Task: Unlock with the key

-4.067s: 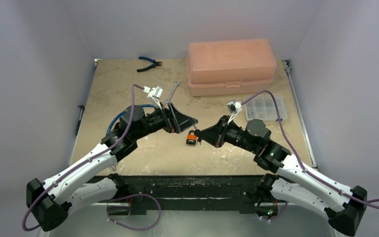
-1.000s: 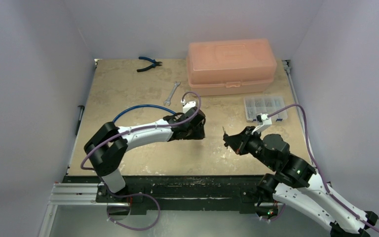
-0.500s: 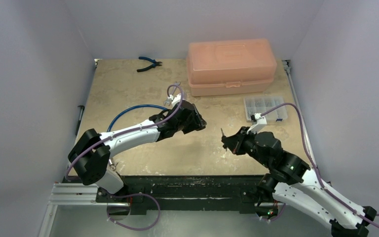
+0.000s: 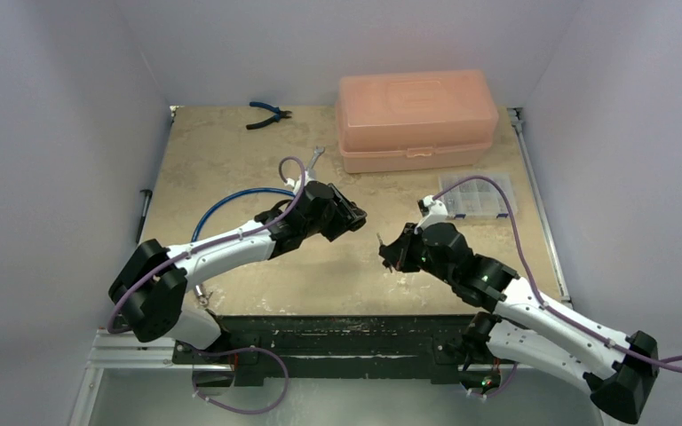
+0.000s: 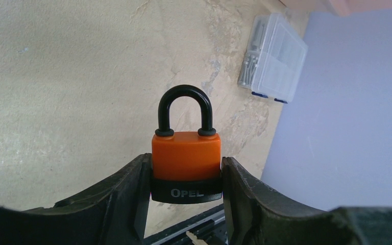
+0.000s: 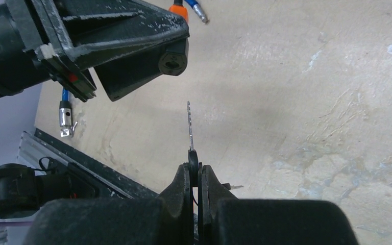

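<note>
Right pincer [image 6: 195, 171] is pressed together on the head of the key [image 6: 190, 127]. The thin toothed blade stands straight out past its fingertips, so the long axis of the key continues the line of the pincer. Ahead of the blade tip, and a little to the left in the right wrist view, is the black base of the padlock [image 6: 178, 51], with its round keyhole [image 6: 172, 62] turned toward this arm. Tip and keyhole are near but clearly apart. The padlock is clamped by its sides in the left pincer [image 5: 185, 171] and held in the air above the surface [image 5: 71, 76], its seated shackle [image 5: 185, 109] pointing away from the left wrist. In my judgement the coming move depends on this small offset: the blade must shift sideways until its axis meets the keyhole, then go forward, and the right arm is the one to travel.
</note>
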